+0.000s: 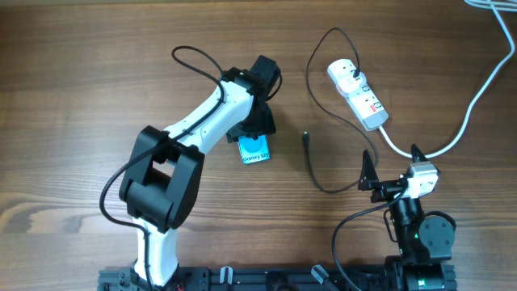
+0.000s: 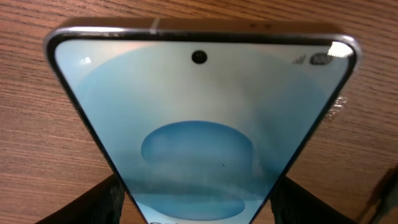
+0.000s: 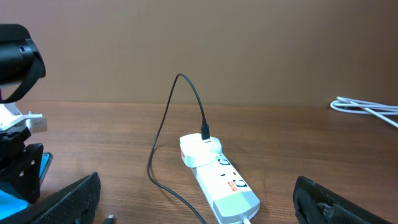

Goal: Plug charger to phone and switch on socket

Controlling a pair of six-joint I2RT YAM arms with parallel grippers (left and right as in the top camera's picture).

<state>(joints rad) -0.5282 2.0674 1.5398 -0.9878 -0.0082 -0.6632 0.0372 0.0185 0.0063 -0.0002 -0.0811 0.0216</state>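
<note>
— Left tool (image 1: 253,137) status?
— Clamped on the phone (image 1: 254,151), fingers (image 2: 93,202) against both long edges, screen up. Can't tell whether it's touching the worktop (image 1: 81,81).
— Right tool (image 1: 392,164)?
— Jaws wide apart, hanging near the socket (image 1: 359,93), by the end where the white cord (image 1: 468,113) exits.
— Charger (image 1: 310,166)?
— Plugged into the socket's other end. Cable loops over the worktop, connector tip lies loose between phone and right tool, apart from the phone.
— Switches?
— Red, position unreadable.
</note>
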